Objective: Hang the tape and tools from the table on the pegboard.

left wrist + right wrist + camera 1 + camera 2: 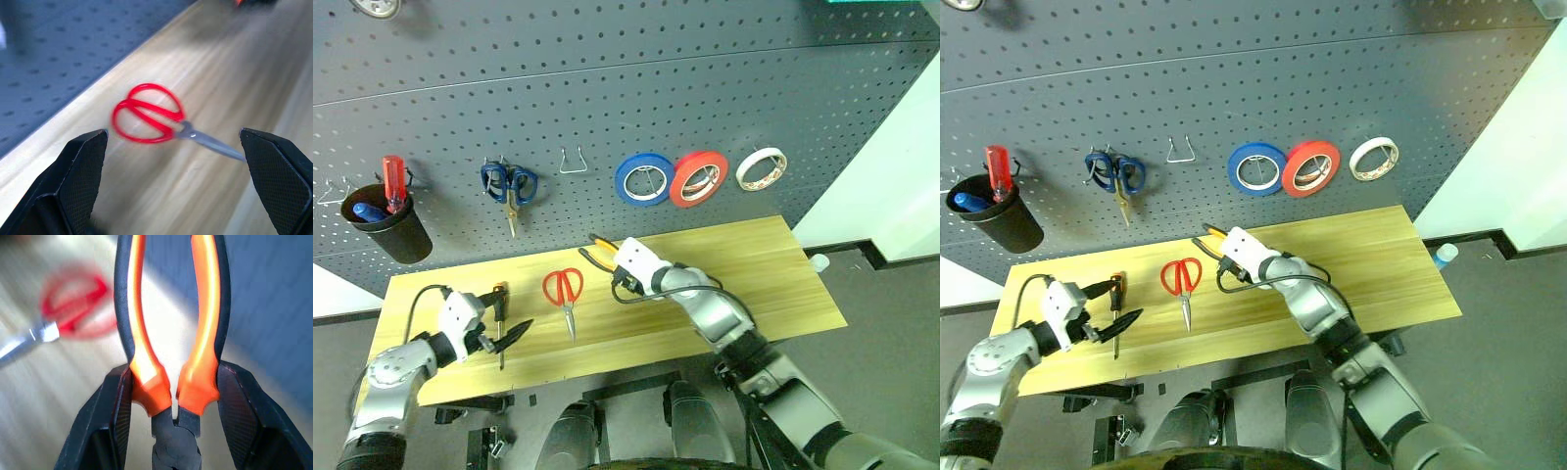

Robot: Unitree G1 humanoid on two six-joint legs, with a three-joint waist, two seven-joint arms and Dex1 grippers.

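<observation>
Orange-and-black pliers [171, 357] sit clamped in the right gripper [610, 262], fingers [105, 426] pressed on both handles near the pivot, handles sticking out ahead toward the pegboard [607, 88]. Gripper is partly closed around them and held up off the table [754, 264], near its back edge. Red-handled scissors [565, 291] lie flat on the wood just to the left of that gripper, loops toward the board, blades toward the front edge; nothing between them and the pliers.

Left gripper [504, 328] is spread wide and holding nothing, hovering low over the left part of the table. The slim screwdriver [499, 318] with black-and-orange handle lies right under/between its fingers [80, 171] in the head views; can't tell if they touch it. Scissors are straight ahead of this gripper, close by, bare wood between.

On the pegboard above the right gripper: blue roll [643, 179], red roll [697, 178] overlapping its edge, then the cream-white tape [761, 168] already hanging, furthest right. An empty wire hook [572, 162] sits directly above the scissors, up and left of the right gripper. Further left hang blue-handled scissors [509, 186], and a black cup [386, 225] holding a red-handled screwdriver [393, 183], above the left gripper. Board face between hook and pliers is bare.
</observation>
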